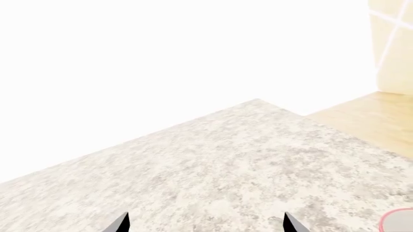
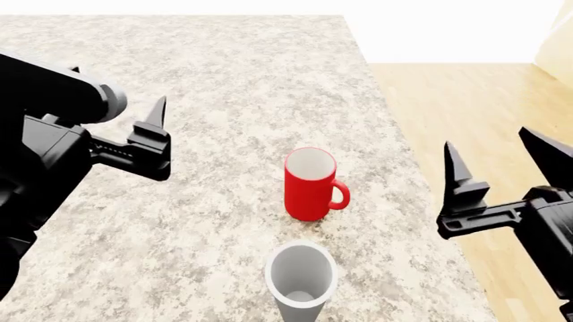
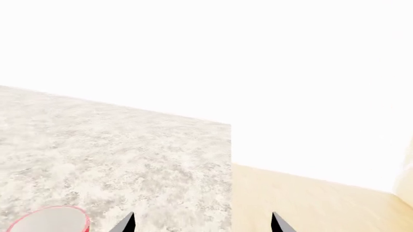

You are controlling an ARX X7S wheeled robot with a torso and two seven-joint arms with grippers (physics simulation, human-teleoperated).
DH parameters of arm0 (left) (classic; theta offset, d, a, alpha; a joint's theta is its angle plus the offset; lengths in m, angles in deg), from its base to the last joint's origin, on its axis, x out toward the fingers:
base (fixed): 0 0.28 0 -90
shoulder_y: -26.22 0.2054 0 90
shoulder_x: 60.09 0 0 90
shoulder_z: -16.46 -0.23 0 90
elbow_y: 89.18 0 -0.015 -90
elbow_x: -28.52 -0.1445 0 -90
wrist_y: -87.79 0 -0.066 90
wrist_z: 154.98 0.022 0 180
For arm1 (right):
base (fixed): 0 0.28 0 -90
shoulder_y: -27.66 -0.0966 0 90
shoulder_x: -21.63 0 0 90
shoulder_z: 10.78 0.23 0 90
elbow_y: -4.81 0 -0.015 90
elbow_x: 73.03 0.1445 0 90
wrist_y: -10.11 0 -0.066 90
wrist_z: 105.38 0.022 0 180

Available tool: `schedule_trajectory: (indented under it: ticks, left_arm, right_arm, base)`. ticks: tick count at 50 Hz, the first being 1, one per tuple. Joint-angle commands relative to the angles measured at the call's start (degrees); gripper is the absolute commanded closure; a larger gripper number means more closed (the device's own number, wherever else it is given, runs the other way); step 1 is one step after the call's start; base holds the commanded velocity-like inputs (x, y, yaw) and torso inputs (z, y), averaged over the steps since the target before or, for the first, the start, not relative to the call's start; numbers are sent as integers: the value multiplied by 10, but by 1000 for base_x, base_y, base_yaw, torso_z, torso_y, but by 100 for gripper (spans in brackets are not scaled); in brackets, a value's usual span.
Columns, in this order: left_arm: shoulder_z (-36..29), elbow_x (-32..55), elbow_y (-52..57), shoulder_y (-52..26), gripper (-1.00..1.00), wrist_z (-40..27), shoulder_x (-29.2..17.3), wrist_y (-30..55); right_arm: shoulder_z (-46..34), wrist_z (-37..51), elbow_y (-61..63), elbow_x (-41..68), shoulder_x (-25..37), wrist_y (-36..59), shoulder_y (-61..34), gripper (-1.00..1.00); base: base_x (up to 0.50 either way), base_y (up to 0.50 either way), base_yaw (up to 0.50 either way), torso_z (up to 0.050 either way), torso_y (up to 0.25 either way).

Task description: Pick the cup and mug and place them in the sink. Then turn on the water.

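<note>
Speckled stone counter (wood floor beside); both end effectors spread, empty.

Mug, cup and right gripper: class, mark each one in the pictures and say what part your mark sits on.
mug (image 2: pixel 307 194), head view, on its red outer wall.
cup (image 2: pixel 301 268), head view, on its pale inside wall.
right gripper (image 2: pixel 503 161), head view, midway between its two fingertips.

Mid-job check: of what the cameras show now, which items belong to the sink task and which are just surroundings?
Job items:
- red mug, upright on the counter
- pale handleless cup, upright, nearer the robot
- left gripper and right gripper, both open, holding nothing

Just there:
- speckled stone countertop
- wooden floor

Sink and faucet: not in view.
</note>
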Motion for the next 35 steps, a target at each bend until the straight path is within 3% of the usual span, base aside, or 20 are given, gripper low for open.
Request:
schedule_trajectory:
  ticks: [1,23,35]
  left_arm:
    - [-14,-6,5,2,-100,-2,6,-7]
    - [-48,-14,-11,-21,-100,-8,18,-11]
    - [-57,-12,-12,-26,-100,-12,18,-15]
  right_arm:
    - [66,-160,40,-127,-16,-127,202,-100]
    - [71,-331,29,-344,-106,-356,487,-100]
    - [38,-383,13,-407,-136,-439,568,-100]
  base:
    - [0,0,0,0,0]
    - [0,0,0,0,0]
    - [0,0,0,0,0]
